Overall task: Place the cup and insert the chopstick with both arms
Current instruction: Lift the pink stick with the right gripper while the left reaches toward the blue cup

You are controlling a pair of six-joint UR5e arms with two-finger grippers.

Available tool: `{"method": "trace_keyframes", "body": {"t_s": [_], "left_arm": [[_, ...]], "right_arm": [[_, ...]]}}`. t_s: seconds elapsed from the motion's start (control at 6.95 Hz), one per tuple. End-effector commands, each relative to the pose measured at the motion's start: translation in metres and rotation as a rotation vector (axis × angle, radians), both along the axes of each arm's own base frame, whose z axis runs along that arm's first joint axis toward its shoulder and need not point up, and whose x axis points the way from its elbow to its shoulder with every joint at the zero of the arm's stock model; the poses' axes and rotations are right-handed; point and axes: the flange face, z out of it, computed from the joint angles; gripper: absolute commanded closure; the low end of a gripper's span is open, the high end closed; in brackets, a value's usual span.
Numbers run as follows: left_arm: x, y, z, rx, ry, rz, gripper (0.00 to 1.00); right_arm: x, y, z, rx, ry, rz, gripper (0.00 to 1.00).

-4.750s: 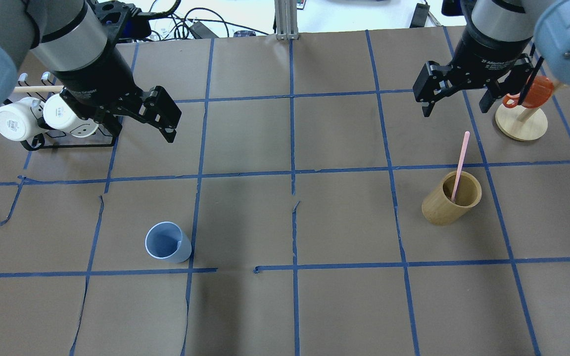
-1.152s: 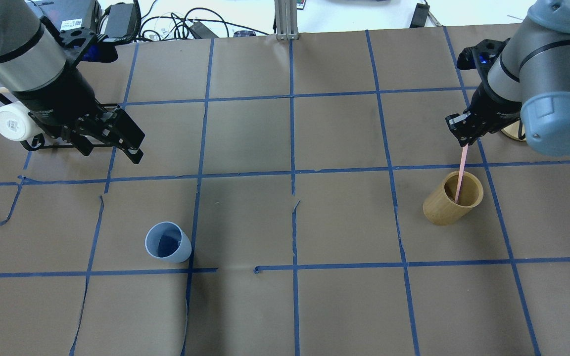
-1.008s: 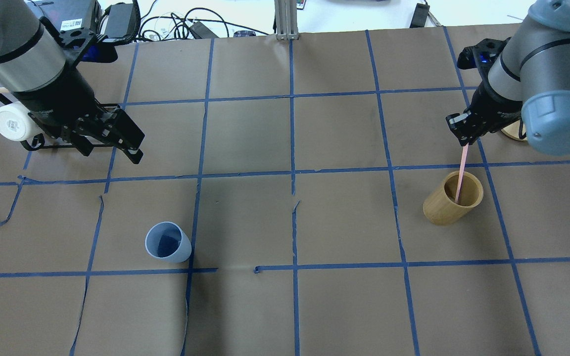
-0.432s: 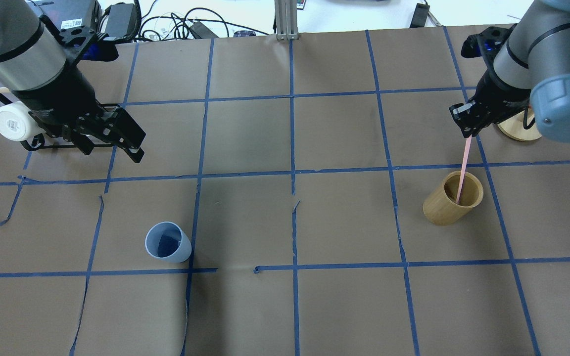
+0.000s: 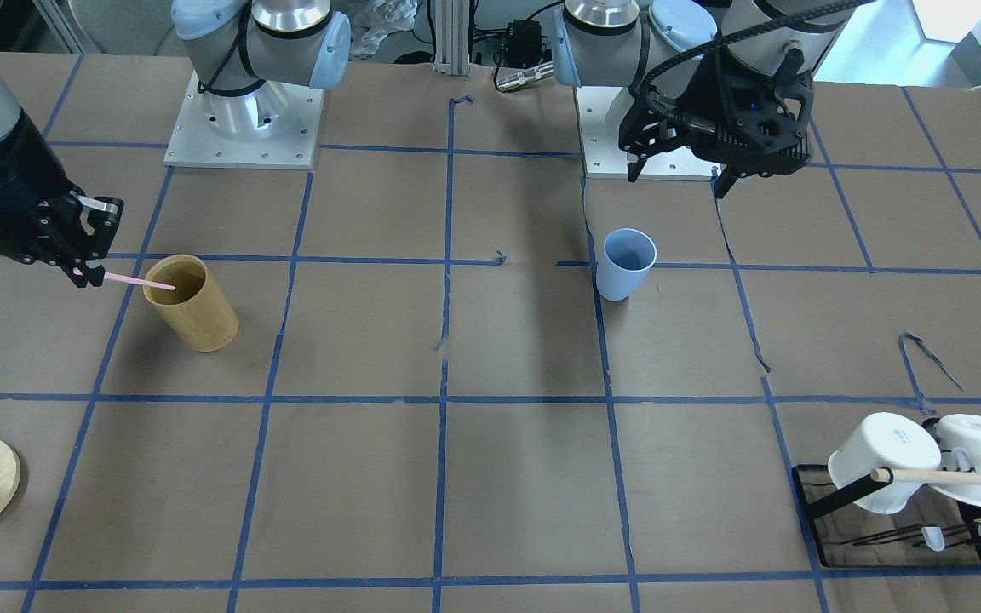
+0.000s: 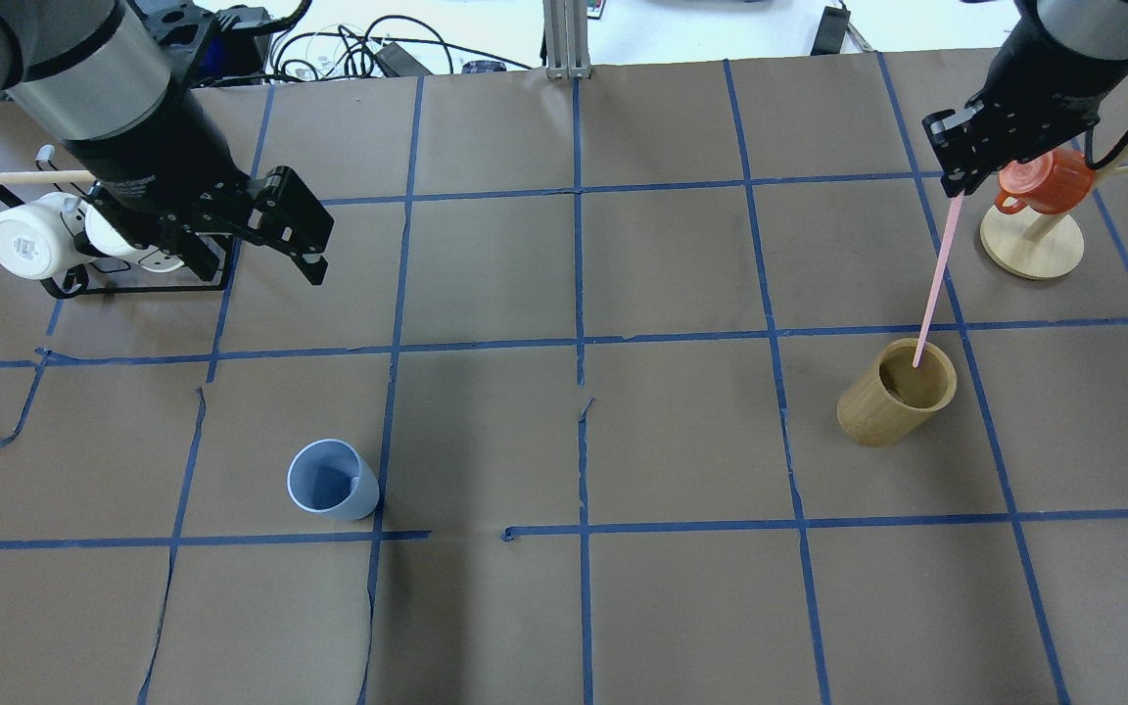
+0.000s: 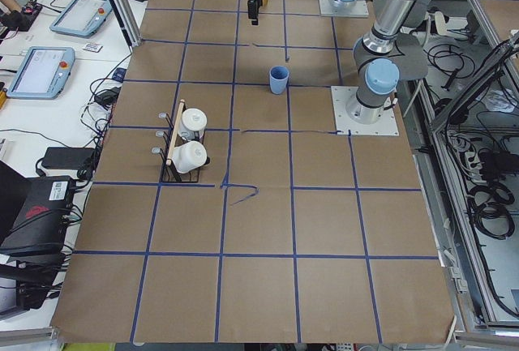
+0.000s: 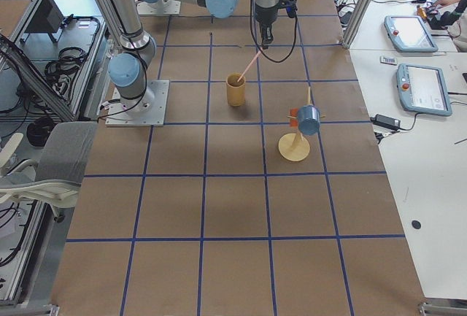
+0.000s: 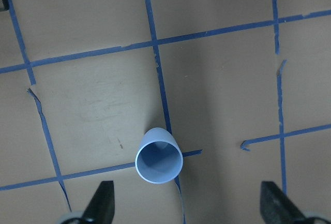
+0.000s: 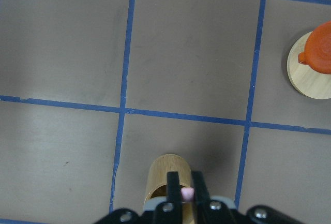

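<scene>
The light-blue cup (image 6: 332,480) stands upright on the table, also seen in the front view (image 5: 625,264) and the left wrist view (image 9: 159,155). My left gripper (image 6: 256,259) is open and empty, high above the table, with the cup standing far below it in the wrist view. My right gripper (image 6: 956,181) is shut on the top of a pale-pink chopstick (image 6: 936,279). The chopstick hangs slanted, its lower end in the mouth of the bamboo holder (image 6: 892,406). The front view shows the same grip (image 5: 82,271).
A black rack with white mugs (image 6: 35,240) and a light-wood rod stands at the far left behind my left arm. A round wooden stand (image 6: 1032,245) with an orange mug (image 6: 1044,184) stands just right of my right gripper. Blue tape lines grid the brown table.
My right gripper came down, shut on the chopstick and has lifted it, so only its lower end stays in the holder. My left gripper is nearly where it was before.
</scene>
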Motion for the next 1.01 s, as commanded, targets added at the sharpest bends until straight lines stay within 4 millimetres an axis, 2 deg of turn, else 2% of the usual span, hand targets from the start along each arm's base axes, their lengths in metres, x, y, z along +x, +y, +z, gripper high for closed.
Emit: {"method": "trace_keyframes", "body": {"t_s": [0.0, 0.29, 0.58, 0.72, 0.86], "left_arm": [[-0.021, 0.002, 0.009, 0.008, -0.013, 0.064, 0.0], [-0.022, 0.002, 0.007, 0.014, -0.012, 0.063, 0.0], [-0.024, 0.008, -0.006, 0.045, -0.014, 0.043, 0.0], [-0.023, 0.017, -0.035, 0.106, -0.02, 0.038, 0.0], [-0.023, 0.04, -0.074, 0.186, -0.03, 0.026, 0.0]], "right_arm": [[0.003, -0.005, 0.026, -0.05, 0.004, 0.007, 0.9], [0.006, -0.01, 0.035, -0.074, -0.023, 0.012, 0.9], [0.006, -0.011, 0.042, -0.088, -0.023, 0.012, 0.9], [0.006, -0.013, 0.041, -0.09, -0.027, 0.012, 0.9], [0.007, -0.018, 0.035, -0.086, -0.047, 0.014, 0.9]]}}
